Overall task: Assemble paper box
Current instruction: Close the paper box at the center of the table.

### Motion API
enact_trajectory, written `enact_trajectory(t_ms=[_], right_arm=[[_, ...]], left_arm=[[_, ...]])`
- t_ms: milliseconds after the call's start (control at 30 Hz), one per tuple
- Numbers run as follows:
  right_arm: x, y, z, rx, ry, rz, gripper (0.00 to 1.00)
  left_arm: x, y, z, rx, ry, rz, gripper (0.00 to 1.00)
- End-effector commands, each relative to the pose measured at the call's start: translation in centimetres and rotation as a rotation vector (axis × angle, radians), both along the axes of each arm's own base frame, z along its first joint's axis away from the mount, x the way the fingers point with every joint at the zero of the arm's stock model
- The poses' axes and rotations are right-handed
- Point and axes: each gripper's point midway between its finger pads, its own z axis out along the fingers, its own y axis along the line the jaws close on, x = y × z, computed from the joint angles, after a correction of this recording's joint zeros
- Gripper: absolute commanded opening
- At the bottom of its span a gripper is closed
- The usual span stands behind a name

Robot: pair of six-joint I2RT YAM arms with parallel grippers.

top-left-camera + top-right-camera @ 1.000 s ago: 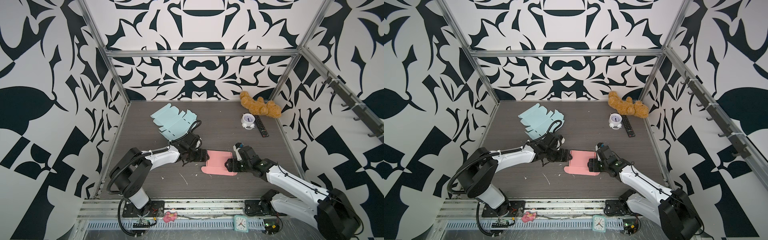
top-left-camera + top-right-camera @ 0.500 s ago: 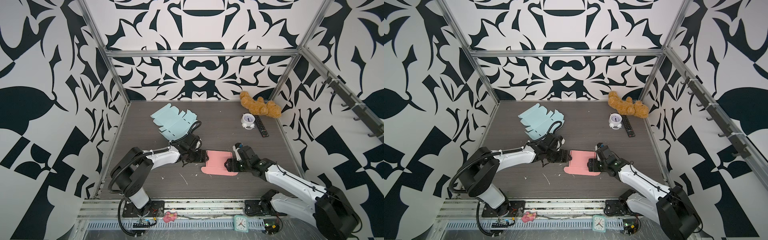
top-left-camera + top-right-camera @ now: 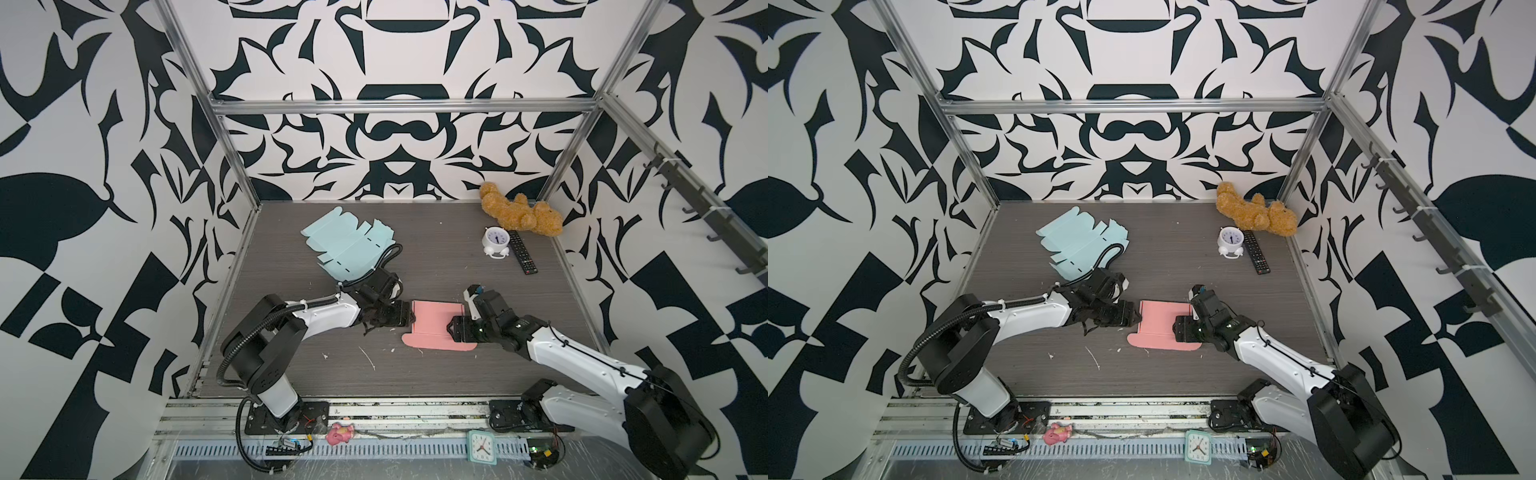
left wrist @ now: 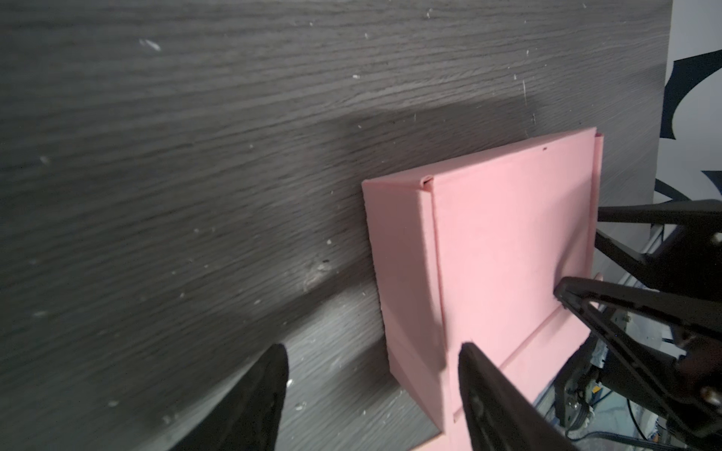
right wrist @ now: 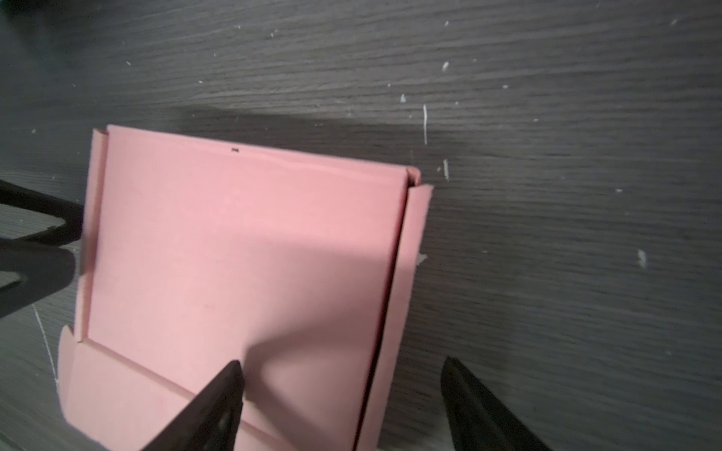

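box [image 3: 434,321] sits between left tool [image 3: 408,319], right tool [image 3: 454,330].

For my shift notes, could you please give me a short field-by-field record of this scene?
pink box: partly folded, on table, side flaps up
left tool: open, straddling one side flap
right tool: open, straddling the opposite flap
blue sheet: flat, unfolded, back left
back right: teddy bear, white clock, remote

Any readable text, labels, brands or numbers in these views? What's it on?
None legible.
White alarm clock: dial marks too small to read.
Remote: button markings too small to read.
Teal square clock: dial too small to read.
Pink box: no print visible.
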Motion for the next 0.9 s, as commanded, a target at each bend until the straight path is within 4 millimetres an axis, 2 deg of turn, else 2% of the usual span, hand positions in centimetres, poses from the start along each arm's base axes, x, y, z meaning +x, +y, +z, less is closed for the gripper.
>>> enact_trajectory(t_ms=[0, 233, 467, 667, 867], right_arm=[[0.5, -0.2, 0.9, 0.008, -0.054, -0.016, 0.82], [0.3, -0.2, 1.0, 0.001, -0.046, -0.007, 0.81], [0.7, 1.2, 1.4, 0.065, -0.055, 0.020, 0.81], [1.1, 2.5, 1.6, 0.105, -0.049, 0.058, 0.80], [1.3, 4.0, 1.9, 0.144, -0.047, 0.101, 0.79]], left_arm=[[-0.2, -0.1, 0.7, -0.002, -0.014, -0.012, 0.72], [-0.5, -0.6, 1.6, -0.020, -0.028, -0.021, 0.72], [-0.6, -1.3, 2.9, -0.066, -0.041, -0.030, 0.71], [-0.7, -1.7, 2.4, -0.085, -0.019, -0.029, 0.71], [-0.8, -2.0, 2.2, -0.118, -0.008, -0.022, 0.64]])
